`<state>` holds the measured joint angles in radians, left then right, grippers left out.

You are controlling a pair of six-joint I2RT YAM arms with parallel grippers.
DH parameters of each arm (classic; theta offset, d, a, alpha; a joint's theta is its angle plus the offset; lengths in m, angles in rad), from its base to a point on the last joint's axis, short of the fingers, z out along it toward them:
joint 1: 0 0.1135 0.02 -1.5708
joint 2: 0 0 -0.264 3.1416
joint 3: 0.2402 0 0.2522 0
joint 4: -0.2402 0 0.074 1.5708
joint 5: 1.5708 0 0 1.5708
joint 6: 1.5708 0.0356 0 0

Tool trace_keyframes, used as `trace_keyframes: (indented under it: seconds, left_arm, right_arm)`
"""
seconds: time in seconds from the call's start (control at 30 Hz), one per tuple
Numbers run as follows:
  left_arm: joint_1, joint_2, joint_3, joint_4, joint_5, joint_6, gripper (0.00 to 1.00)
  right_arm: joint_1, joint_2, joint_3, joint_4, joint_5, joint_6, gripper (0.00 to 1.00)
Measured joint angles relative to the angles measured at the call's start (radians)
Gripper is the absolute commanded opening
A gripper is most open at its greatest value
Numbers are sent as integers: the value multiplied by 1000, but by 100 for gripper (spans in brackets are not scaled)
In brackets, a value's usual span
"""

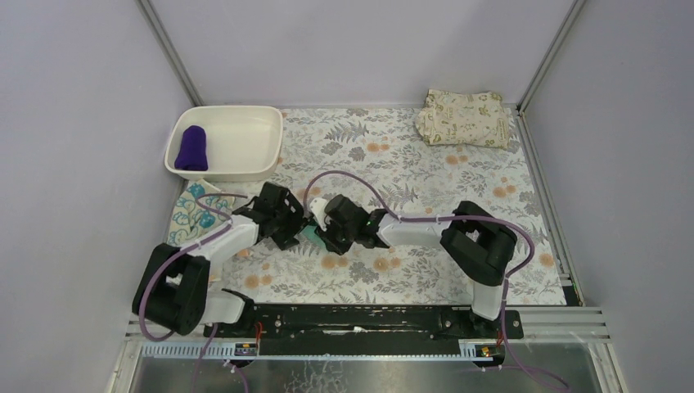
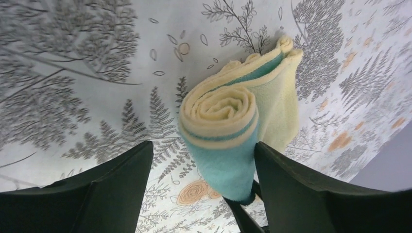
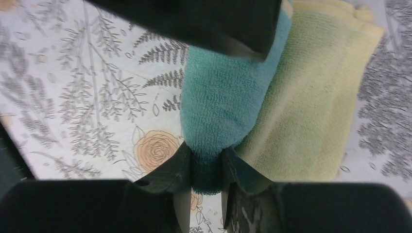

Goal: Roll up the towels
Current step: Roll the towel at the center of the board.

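Your right end effector (image 3: 206,161) pinches the rolled teal-and-yellow towel (image 2: 219,108), left end effector (image 2: 203,148) spread around it; a careless release could unroll its loose flap.

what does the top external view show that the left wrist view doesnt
Only top external: the white plastic tub holding a rolled dark purple towel, a flat pale cloth with teal swirls and the folded beige leaf-printed cloth. Only left wrist: the spiral end of the pale yellow and teal towel roll, flanked by the open left gripper. Both: that roll and the floral table cover.
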<state>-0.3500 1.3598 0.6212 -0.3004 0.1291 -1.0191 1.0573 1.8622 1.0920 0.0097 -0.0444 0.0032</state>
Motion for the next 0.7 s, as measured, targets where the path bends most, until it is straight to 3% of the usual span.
trace_keyframes:
  seconds: [0.33, 0.53, 0.7]
  left_arm:
    - [101, -240, -137, -29, -4, -2, 87]
    - [103, -263, -173, -13, 45, -7, 84]
    - [103, -229, -173, 43, 79, -10, 79]
  right_arm:
    - [-184, 108, 64, 23, -536, 134, 5]
    - [-271, 191, 41, 148, -810, 298, 7]
    - [-322, 260, 35, 235, -950, 431, 9]
